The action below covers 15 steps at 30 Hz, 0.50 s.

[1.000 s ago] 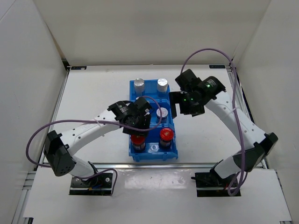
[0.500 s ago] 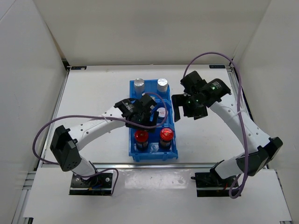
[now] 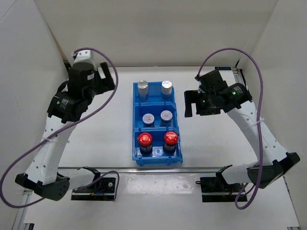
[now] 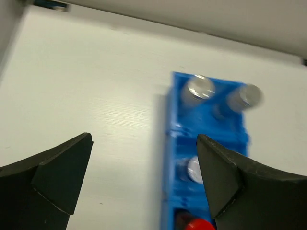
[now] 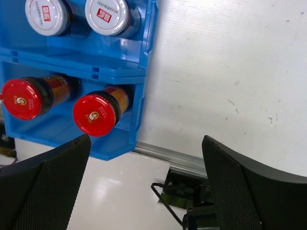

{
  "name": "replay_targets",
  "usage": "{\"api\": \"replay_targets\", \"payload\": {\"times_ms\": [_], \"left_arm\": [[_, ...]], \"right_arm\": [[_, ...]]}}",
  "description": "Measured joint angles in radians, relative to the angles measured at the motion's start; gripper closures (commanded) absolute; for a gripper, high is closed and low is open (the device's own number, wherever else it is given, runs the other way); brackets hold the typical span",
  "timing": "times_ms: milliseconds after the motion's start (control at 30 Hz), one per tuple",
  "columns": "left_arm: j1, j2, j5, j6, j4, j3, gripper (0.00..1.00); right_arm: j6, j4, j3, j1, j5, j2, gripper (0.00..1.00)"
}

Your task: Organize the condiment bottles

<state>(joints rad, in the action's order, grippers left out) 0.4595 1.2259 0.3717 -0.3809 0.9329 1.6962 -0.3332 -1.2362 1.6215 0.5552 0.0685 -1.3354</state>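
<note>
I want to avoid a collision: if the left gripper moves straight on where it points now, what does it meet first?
Likely the bare white table, just left of the blue bin; depth is unclear.

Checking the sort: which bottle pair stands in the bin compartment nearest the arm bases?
The red-capped, dark-bodied pair; the red-marked silver caps fill the middle, the plain silver caps the far one.

A blue plastic bin [image 3: 158, 161] with three compartments in a row (far, middle, near) sits at the middle of a white table [image 3: 105, 139]. White walls [image 3: 153, 33] enclose the table on three sides; a metal rail [image 3: 110, 168] runs along its near edge.
</note>
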Motion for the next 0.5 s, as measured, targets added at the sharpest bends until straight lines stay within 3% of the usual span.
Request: {"api": "replay_targets", "payload": {"times_ms": [233,367,500], "left_arm": [[-0.188,-0.082,0.161,0.016,-0.186,-0.349,0.0],[-0.207,-0.198,0.206,0.077,-0.391,-0.638,0.0],[-0.217,-0.345,0.276,0.067,-0.538,-0.811,0.0]], "right_arm": [[0.027,0.007,0.026,-0.018,0.096,-0.027,0.0],[0.027,0.012,-0.001,-0.034,0.189,-0.03,0.0],[0.021,0.006,-0.05,-0.035,0.264,-0.026,0.0]]}}
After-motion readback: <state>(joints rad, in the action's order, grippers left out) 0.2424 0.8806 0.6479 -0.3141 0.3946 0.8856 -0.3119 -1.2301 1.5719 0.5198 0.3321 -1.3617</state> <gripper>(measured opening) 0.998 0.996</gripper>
